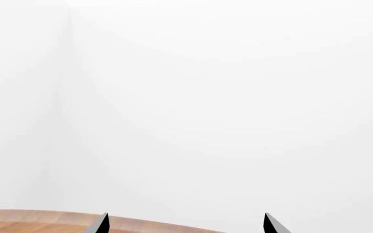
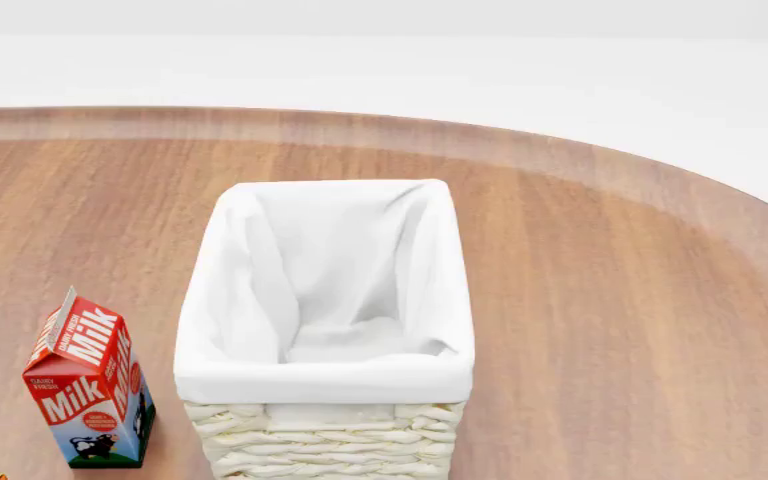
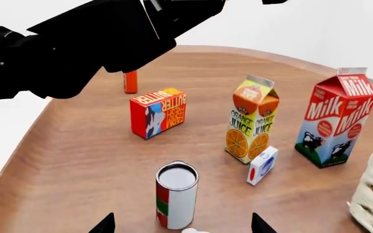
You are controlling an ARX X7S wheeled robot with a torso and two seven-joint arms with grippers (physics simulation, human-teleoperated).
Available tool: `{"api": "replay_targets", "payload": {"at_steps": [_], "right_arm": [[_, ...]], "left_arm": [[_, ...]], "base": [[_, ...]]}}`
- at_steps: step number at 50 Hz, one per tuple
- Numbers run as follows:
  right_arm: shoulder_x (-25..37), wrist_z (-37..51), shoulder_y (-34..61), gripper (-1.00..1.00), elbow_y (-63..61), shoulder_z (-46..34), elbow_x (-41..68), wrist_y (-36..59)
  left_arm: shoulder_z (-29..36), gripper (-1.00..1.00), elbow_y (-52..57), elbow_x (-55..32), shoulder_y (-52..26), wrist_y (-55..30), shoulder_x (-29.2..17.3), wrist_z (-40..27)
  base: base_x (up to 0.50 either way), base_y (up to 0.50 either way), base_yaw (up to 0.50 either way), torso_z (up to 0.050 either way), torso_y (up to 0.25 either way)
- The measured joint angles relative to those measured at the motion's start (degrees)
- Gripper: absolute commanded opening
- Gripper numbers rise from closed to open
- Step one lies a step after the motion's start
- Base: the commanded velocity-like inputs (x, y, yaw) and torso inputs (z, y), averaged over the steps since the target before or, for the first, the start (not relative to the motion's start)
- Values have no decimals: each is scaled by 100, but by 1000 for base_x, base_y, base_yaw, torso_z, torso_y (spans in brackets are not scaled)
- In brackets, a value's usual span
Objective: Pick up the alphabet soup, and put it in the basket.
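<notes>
The bench point(image 2: 598, 260) is a round-edged wooden top with a warm brown grain, set against white surroundings. In the head view the basket point(image 2: 324, 440) stands upright on it near the middle, and a milk carton point(image 2: 88, 395) stands just beside the basket. The right wrist view shows more standing on the wood: a red, white and green can point(image 3: 176, 195) upright, a small white box point(image 3: 262, 165) near it, an orange juice carton point(image 3: 252, 125) behind the box, a butter box point(image 3: 158, 112) apart from these, and a small orange thing point(image 3: 130, 82) farther back, partly hidden by the arm.
</notes>
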Motion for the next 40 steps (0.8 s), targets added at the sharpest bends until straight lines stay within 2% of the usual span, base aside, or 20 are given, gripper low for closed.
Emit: {"api": "replay_targets", "payload": {"at_steps": [40], "right_arm": [[-263, 267, 290, 100, 635, -111, -531, 195]], "left_arm": [[31, 100, 91, 3, 37, -27, -61, -89]], "base": [[0, 0, 0, 0, 0]]}}
